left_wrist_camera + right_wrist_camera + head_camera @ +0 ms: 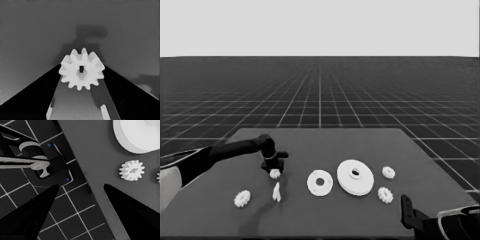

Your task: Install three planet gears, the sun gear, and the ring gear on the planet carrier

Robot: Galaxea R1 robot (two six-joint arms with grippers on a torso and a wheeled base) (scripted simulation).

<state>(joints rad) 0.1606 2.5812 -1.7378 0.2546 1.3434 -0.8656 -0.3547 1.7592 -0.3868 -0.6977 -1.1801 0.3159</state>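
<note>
My left gripper [273,168] has reached out over the left half of the table, its fingers closed against both sides of a planet gear [275,173]. In the left wrist view that gear [81,72] fills the gap between the fingertips of the left gripper [82,67]. The planet carrier, the smaller round part [320,183], lies flat at mid-table. Just right of it is the ring gear, the larger round part [355,177]. Other planet gears lie at the left [242,198] and at the right [388,172] [385,194]. The right gripper [406,205] is parked at the lower right corner, open.
A thin white piece [276,192] lies just in front of the left gripper. The right wrist view shows the table's edge, the larger round part [135,135], a gear [131,170], and dark machinery [47,167] over the floor grid.
</note>
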